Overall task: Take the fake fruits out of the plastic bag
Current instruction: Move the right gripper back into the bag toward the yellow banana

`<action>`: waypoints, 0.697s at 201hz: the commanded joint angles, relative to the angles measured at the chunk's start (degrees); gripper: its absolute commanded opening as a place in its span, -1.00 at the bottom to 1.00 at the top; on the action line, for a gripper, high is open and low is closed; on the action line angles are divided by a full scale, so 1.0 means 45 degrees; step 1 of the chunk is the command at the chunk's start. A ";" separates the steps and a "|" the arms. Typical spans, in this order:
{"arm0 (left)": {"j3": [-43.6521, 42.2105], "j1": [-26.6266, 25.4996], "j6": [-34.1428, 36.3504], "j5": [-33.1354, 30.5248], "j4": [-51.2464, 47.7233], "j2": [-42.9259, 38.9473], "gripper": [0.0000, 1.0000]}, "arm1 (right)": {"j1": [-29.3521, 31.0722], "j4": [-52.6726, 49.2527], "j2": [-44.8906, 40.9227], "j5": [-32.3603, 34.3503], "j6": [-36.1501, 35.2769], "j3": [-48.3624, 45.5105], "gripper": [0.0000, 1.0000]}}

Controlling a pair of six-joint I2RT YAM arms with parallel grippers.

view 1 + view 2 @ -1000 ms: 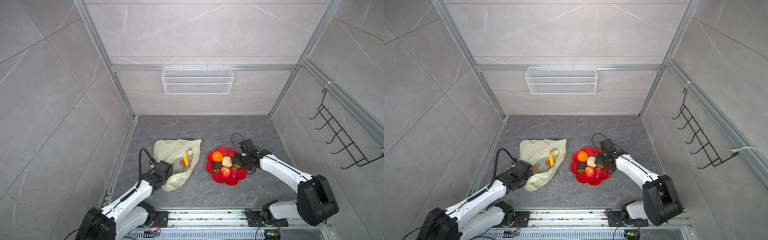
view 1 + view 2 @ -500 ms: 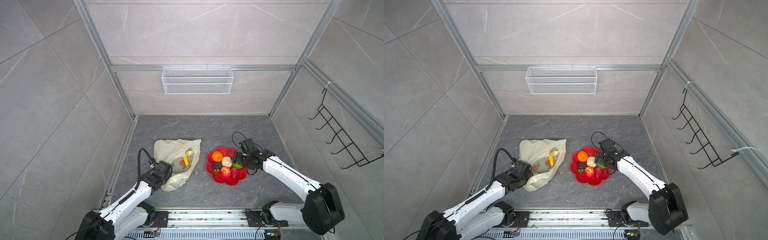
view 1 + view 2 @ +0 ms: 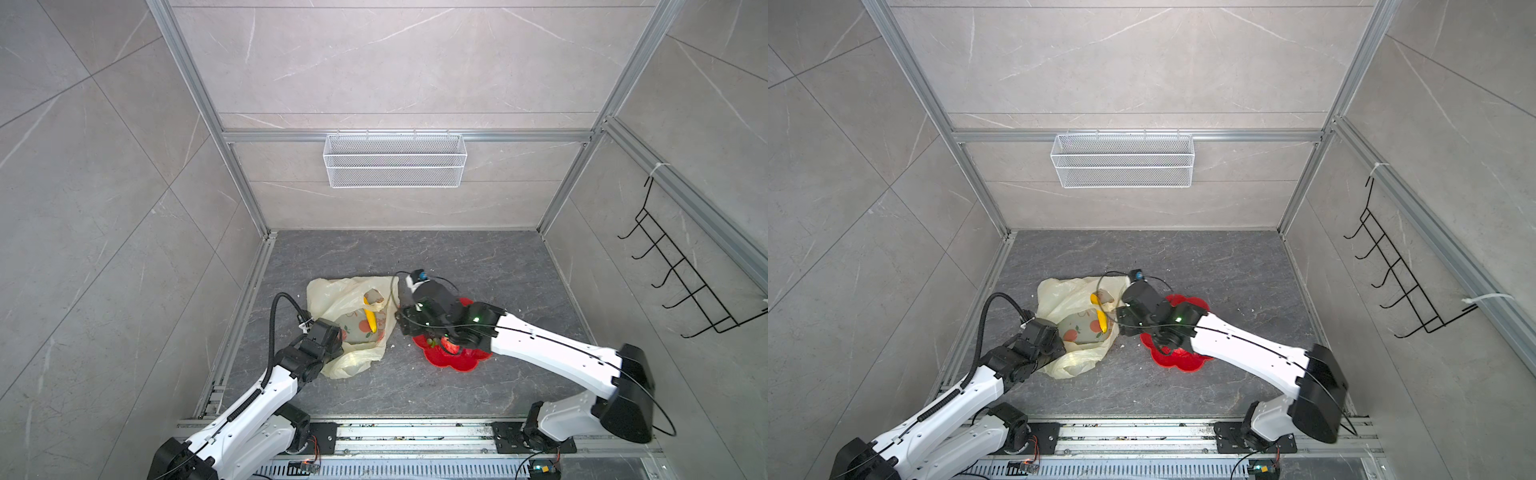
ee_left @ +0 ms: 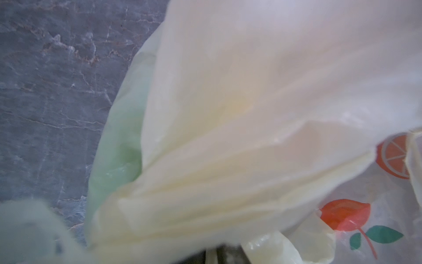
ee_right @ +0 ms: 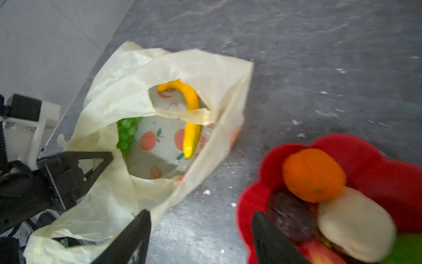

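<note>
Plainly, the banana (image 5: 191, 118), smooth, hard, glossy and probably light, lay inside the plastic bag (image 5: 118, 86) under a handle strap (image 5: 182, 113), near the knobbly grape bunch (image 5: 126, 132); its mid-curve looked the best hold. The left gripper (image 5: 96, 170) pinched the bag's thin crinkly film; the right gripper (image 5: 201, 237) hung spread and empty

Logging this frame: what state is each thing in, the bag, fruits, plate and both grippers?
plastic bag: lying down, mouth open
banana: in the plastic bag, a strap crossing over it
grape bunch: in the plastic bag
red plate: holding orange, peach, dark brown fruit, apple
left gripper: shut on the plastic bag
right gripper: open, empty, between plastic bag and red plate
</note>
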 commanded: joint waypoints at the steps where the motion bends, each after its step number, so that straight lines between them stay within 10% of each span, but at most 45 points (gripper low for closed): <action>1: 0.0625 0.0057 0.0628 -0.0308 -0.0333 -0.0029 -0.77 | 0.0358 0.0257 0.1838 -0.1070 -0.0440 0.1415 0.41; 140: -0.0022 0.0091 0.0284 0.0782 0.0792 0.0156 -0.80 | -0.0327 -0.1083 0.8399 -0.1006 0.0532 0.6369 -0.04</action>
